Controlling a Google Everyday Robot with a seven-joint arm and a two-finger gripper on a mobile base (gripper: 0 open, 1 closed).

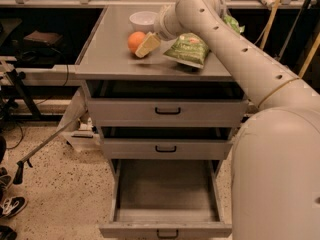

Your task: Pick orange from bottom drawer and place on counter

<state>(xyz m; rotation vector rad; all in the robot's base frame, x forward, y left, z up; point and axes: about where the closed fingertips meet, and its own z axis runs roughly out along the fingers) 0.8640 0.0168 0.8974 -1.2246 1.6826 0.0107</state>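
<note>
Bottom drawer (165, 199) is nearest, pulled right out, tray bare, no orange in it; black handle (167, 232) on the front edge. The two drawers above it are shut. Over them the grey surface (112, 51) carries everything. Orange (135, 40) is up here, left of centre, resting on the surface. Tool (146, 44) sits against the orange's right side, touching it, angled down off the arm (235, 54) that reaches in from the right. The tool has let go of the orange; the grip is open. Green bag (189, 49) lies just right of the tool, partly under the arm. White bowl (143, 19) is further back, just behind the orange and apart from it. Step, my read: the place phase, near its end. The pick looks done, since the fruit is at the surface and not in the drawer. Next move: lift the tool up and away without nudging the fruit. It's round and could roll toward the bowl or the front edge. Keep clear of the bag on the way out.
</note>
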